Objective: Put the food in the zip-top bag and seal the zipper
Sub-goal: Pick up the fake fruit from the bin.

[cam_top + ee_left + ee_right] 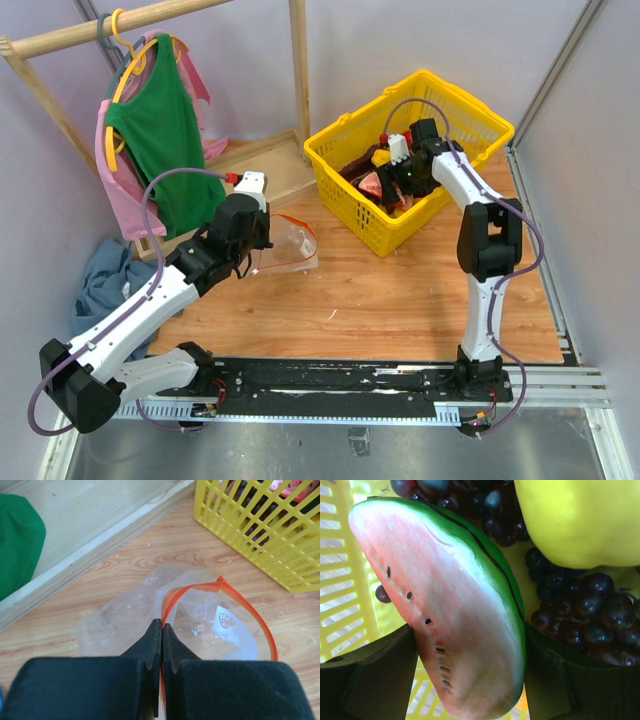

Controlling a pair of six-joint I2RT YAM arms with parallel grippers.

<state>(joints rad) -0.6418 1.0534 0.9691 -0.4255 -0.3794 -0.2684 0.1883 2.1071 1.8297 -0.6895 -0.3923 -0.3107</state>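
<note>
The zip-top bag [210, 625] lies on the wooden bench [400, 300], at about 8 o'clock from the yellow basket [350, 205]. Its zipper [250, 610] is pinched at 1 point by the clenched jaws of the left gripper [161, 625], so the mouth is held up in a loop. The foods are in the basket. The watermelon slice [450, 605] is bracketed by the jaws of the right gripper [467, 645], 1 finger at its red face and 1 at the rind. Whether it is firmly clamped cannot be told.

The slice is a smooth, glossy wedge that tapers toward its edge, so it could be squeezed out sideways or twisted in the jaws when lifted. The grape bunch [580, 605], at 3 o'clock of the slice, is knobbly and dark. It lies close against the right-hand finger and might be snagged or dragged along. The yellow bell pepper [580, 515], at 1 o'clock, is rounded and slick – likely to be rolled if nudged.

The bag is thin, clear and floppy. With only 1 point held, the mouth could be collapsed by a food pressed against its edge – or the strip pulled from the left jaws.
</note>
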